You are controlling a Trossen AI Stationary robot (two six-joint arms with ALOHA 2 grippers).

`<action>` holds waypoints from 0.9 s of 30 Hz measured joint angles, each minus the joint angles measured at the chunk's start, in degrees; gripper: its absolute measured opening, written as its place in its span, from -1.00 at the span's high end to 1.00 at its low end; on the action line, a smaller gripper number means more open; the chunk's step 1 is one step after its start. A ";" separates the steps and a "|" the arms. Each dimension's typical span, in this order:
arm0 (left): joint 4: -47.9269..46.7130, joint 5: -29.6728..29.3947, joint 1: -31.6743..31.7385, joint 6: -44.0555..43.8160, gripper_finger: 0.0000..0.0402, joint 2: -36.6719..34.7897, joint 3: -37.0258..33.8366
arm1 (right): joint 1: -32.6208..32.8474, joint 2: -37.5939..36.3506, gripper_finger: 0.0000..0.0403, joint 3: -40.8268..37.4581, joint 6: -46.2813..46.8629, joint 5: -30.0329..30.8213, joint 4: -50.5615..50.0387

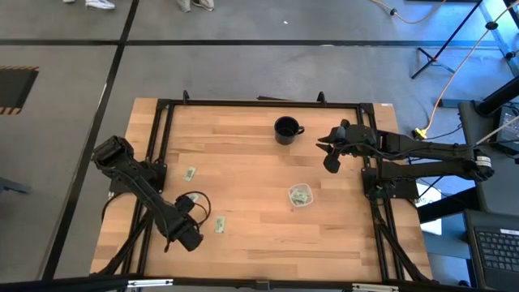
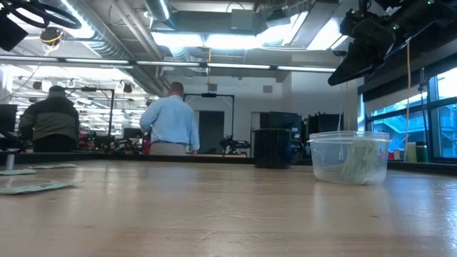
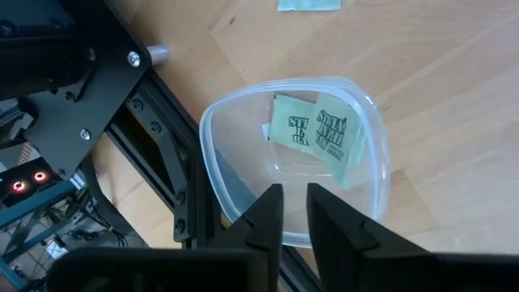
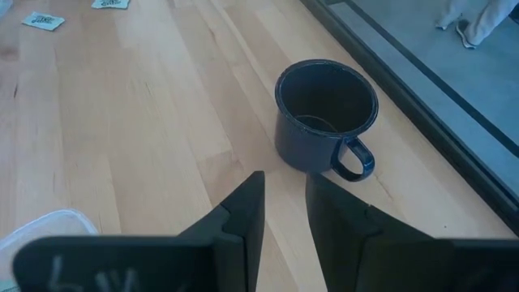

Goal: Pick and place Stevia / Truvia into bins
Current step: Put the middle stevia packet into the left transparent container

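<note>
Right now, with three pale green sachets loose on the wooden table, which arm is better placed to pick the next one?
Left. The left gripper hangs over its clear plastic cup, next to the nearest pale green paper sachet; two more sachets lie on its side too. The right gripper hovers near the black mug, far from all three.

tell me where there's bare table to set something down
Free: the wide strip between the mug and the left rail, and the near edge in front of the middle cup. Crowded: the left side, around three loose sachets and the left gripper.
</note>
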 joint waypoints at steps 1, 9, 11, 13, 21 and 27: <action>0.00 0.00 0.00 -0.02 0.69 0.00 0.02 | 0.00 0.00 0.53 -0.01 0.00 0.00 -0.03; -6.08 -1.45 0.00 1.87 0.51 -0.01 7.03 | 0.00 0.00 0.53 0.00 -0.21 0.00 -0.03; -9.68 -5.44 -0.04 1.51 0.49 -0.02 10.35 | 0.00 0.00 0.53 0.00 -0.22 -0.01 -0.03; -12.41 -11.35 -0.04 1.51 0.49 -0.09 13.44 | -0.01 0.00 0.53 -0.01 -0.22 -0.01 -0.03; -12.60 -14.65 6.96 12.66 0.42 -0.53 13.96 | -0.02 0.00 0.53 0.00 -0.50 0.00 -0.01; -12.38 -20.22 13.68 27.77 0.25 -0.52 12.30 | -0.02 0.00 0.53 0.00 -0.96 -0.01 -0.04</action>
